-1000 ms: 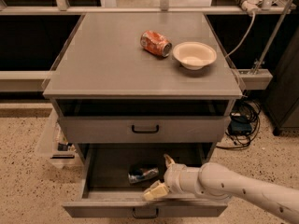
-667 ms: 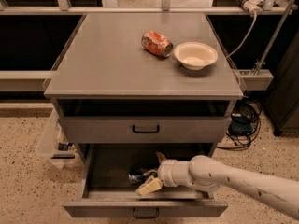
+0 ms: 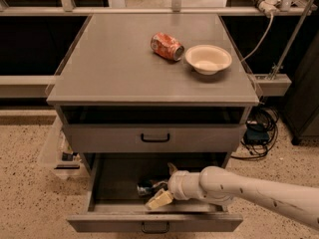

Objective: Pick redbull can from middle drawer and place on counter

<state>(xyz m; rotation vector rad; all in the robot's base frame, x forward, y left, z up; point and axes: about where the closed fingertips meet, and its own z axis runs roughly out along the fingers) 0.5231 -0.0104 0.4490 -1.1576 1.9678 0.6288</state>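
Nearest: the open bottom drawer (image 3: 124, 223), with my tool (image 3: 161, 185) reaching in from the right, fingers spread and gripping nothing. The can (image 3: 147, 187) lies on its side mid-drawer at the fingertips, apparently between them; it is slim, dark blue-silver, with a shiny end. Step in hand: the grasp. Next I should close squarely on it, then lift clear. Farthest: the bench (image 3: 114, 63), with an orange can (image 3: 167, 46) and a bowl (image 3: 208, 59) toward its far right corner.

This looks like a lab or workshop to me: a grey metal cabinet (image 3: 199, 138) on a speckled floor (image 3: 25, 183), cables (image 3: 259, 128) coiled beside it, metal rails (image 3: 50, 10) behind. My gripper (image 3: 166, 184) sits inside the open drawer (image 3: 109, 223), fingers spread.
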